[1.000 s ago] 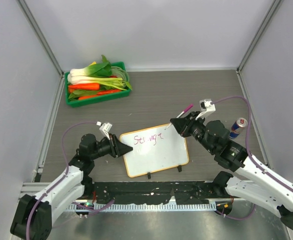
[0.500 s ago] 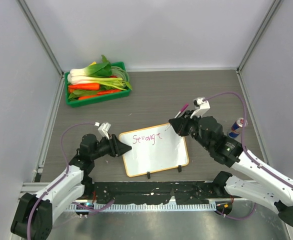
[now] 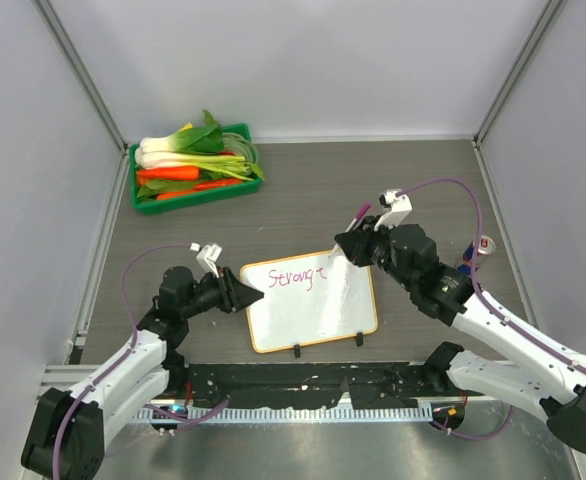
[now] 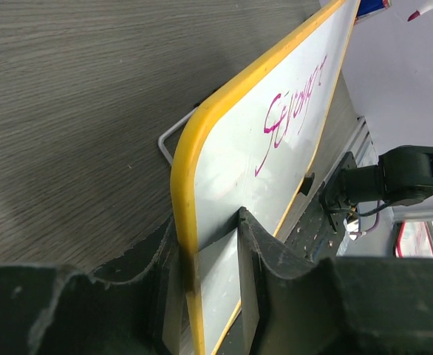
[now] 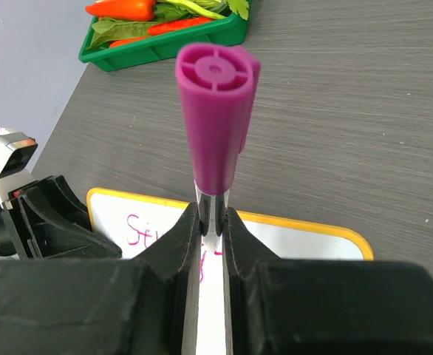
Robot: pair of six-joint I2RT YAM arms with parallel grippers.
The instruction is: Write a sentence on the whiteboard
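— Grey desk [image 3: 323,190], whiteboard [image 3: 313,310] sits near its front edge, between my arms. Jaws?
— Left jaws pinch its left frame; right jaws clamp a magenta marker [image 5: 215,111] by the sentence [image 3: 295,277].

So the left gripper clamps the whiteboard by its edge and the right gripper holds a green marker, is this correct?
Not quite: the marker is magenta, not green, as the right wrist view shows. The rest is correct: the right gripper holds it, and the left gripper clamps the whiteboard by its edge.
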